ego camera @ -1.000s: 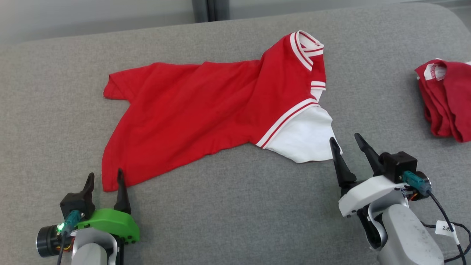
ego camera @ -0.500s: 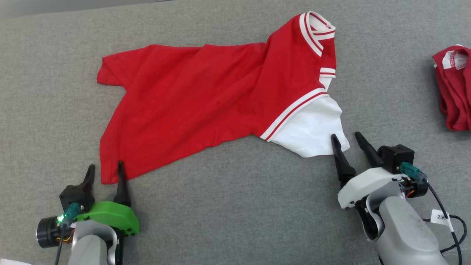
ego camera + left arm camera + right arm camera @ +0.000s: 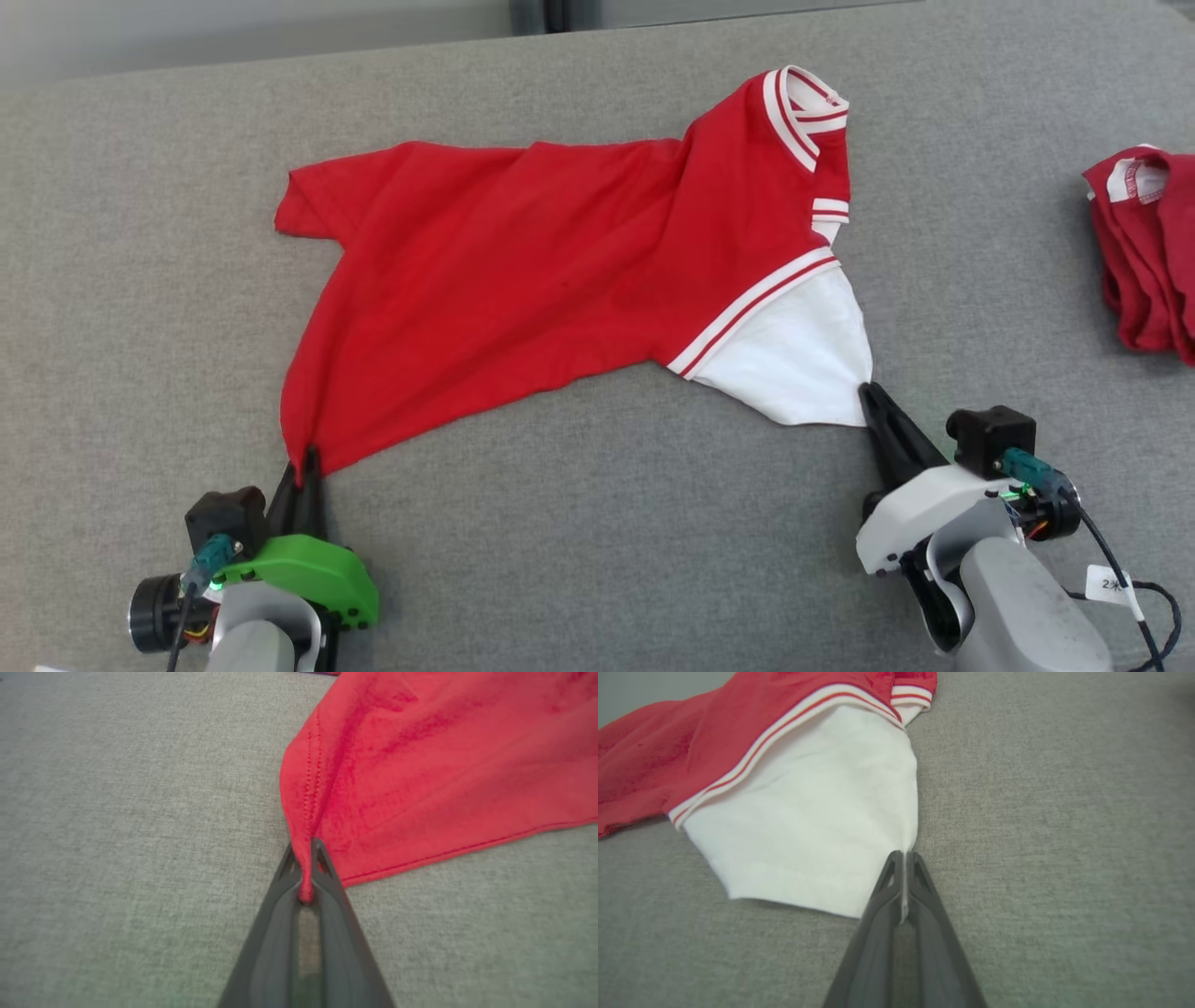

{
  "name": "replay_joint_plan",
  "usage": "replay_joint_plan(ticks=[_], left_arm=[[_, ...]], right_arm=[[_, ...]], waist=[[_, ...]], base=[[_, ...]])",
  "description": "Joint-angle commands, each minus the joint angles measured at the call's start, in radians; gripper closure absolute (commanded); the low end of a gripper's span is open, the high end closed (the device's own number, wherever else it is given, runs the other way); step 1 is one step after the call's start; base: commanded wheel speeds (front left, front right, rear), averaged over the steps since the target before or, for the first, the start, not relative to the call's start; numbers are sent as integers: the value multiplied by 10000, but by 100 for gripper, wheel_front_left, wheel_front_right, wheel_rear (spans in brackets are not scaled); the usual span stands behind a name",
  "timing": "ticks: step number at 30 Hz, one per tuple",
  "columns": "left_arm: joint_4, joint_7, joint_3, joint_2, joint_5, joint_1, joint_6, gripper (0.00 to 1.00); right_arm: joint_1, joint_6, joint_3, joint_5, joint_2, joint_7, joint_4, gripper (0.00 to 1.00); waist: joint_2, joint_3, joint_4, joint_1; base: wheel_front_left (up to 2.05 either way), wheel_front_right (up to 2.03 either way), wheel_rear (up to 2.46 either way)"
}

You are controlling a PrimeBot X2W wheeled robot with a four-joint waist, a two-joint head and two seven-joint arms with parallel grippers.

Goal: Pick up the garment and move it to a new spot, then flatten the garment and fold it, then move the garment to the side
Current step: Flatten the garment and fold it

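Gray couch (image 3: pixel 597 560) held a red shirt (image 3: pixel 523 280), spread mid-couch, collar at 1 o'clock. Smaller red bundle (image 3: pixel 1144 252) sat at 3. L gripper (image 3: pixel 308 462) pinched the shirt's hem corner at 7, R gripper (image 3: pixel 873 397) clamped its white sleeve (image 3: pixel 808 826) at 4.

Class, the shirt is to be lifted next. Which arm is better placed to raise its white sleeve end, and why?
Right. The right gripper has its fingers shut on the white sleeve edge; the left gripper pinches the red hem corner at the far end of the shirt.
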Motion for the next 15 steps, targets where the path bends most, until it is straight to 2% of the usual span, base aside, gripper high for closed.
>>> replay_joint_plan(ticks=[1,10,13,15], left_arm=[[98,173,24,-38,-38,537,-8,100],[-2061,101,200,33,-234,416,-105,100],[-2616,98,-109,306,-489,44,-121,100],[-3013,100,-496,686,-714,-354,-127,100]], right_arm=[[356,1,-62,80,-30,68,-140,100],[429,0,-213,639,-31,46,-2571,100],[53,0,-331,805,-132,46,-3347,100],[-286,0,-423,962,-331,46,-3885,100]], waist=[[0,-358,-8,0],[0,-1343,-43,0],[0,-1663,-85,0],[0,-1859,-103,0]], base=[[0,0,0],[0,0,0],[0,0,0],[0,0,0]])
